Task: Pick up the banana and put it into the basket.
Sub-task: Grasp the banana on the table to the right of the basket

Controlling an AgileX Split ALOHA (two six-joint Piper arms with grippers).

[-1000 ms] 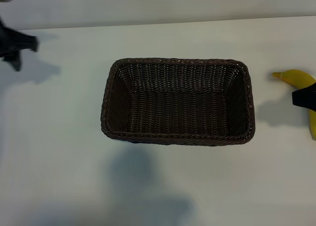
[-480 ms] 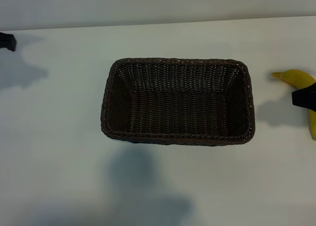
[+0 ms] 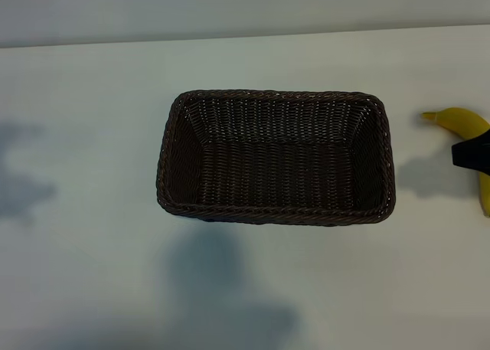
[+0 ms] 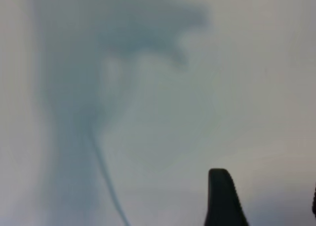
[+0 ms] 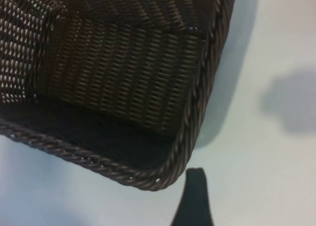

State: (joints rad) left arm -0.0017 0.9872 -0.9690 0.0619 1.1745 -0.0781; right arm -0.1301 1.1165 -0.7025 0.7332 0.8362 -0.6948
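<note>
The right gripper, jaws wide and holding nothing, hangs over the banana at the table's right edge, right of the basket. The left gripper's fingers stand apart above bare table.

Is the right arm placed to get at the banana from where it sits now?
Probably yes. The right hand hangs right over the banana, which lies on the table beside the basket, apart from it, with nothing between hand and fruit.

Both tools show matte black, tapered fingers with ridged inner edges and rounded tips.
</note>
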